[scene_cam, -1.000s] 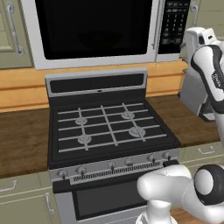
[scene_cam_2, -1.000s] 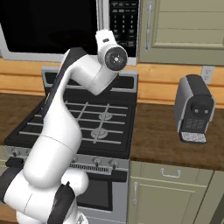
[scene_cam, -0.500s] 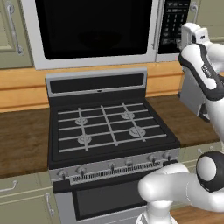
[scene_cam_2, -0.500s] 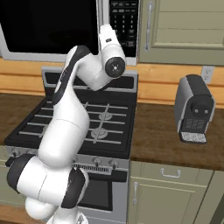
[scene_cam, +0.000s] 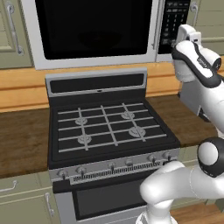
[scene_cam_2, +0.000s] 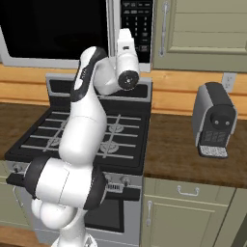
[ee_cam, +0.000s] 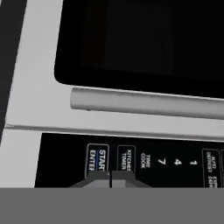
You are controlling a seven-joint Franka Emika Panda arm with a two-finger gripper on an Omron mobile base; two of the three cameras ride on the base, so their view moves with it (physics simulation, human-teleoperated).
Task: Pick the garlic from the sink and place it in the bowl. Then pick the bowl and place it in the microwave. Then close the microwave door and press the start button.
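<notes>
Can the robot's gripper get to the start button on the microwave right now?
Probably yes. The microwave door is closed, and the hand view shows the shut gripper just below the start button with nothing between them. It looks like a short push.

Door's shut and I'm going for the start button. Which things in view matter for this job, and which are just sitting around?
Job: microwave; microwave door, closed; keypad; start button; end effector, shut, in front of that button.

Lying about: stove; coffee machine; cabinet doors; wooden counter.
</notes>
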